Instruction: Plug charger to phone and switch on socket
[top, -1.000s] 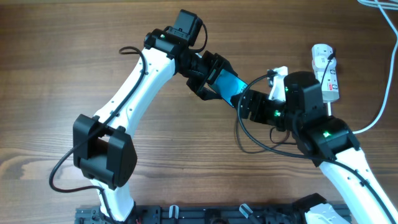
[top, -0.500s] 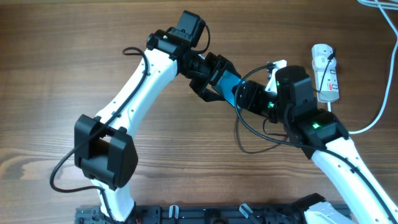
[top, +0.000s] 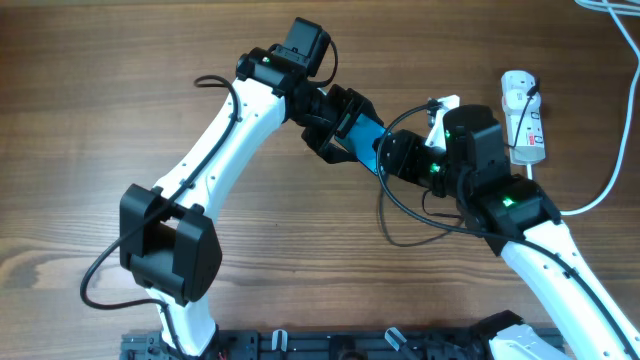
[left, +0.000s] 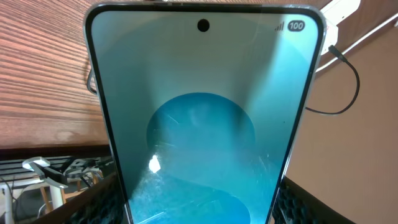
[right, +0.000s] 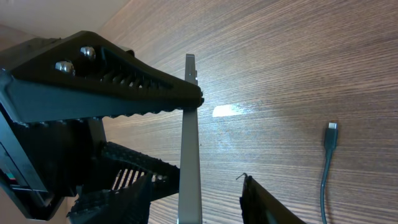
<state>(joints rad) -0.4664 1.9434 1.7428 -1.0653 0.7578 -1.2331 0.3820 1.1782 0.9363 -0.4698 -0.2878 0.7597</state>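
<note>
My left gripper (top: 345, 125) is shut on the phone (top: 366, 132) and holds it tilted above the table. In the left wrist view the cyan screen (left: 199, 112) fills the frame between the fingers (left: 199, 208). My right gripper (top: 392, 158) is open, with one finger on each side of the phone's free end. In the right wrist view the phone shows edge-on (right: 189, 137) between those fingers (right: 198, 186), not touching them. The charger's dark plug tip (right: 331, 130) lies on the table to the right, apart from both grippers. The white socket (top: 525, 120) lies at the right.
A white lead (top: 610, 185) runs from the socket along the table's right edge. A thin black cable (left: 348, 87) loops near the socket's corner (left: 341, 9). A black cable (top: 400, 228) hangs in a loop under my right arm. Bare wood lies to the left and in front.
My right arm has moved a little forward and left, bringing its open fingers around the phone's end. The left gripper stayed almost still with the phone. Little moved in the last half second.
</note>
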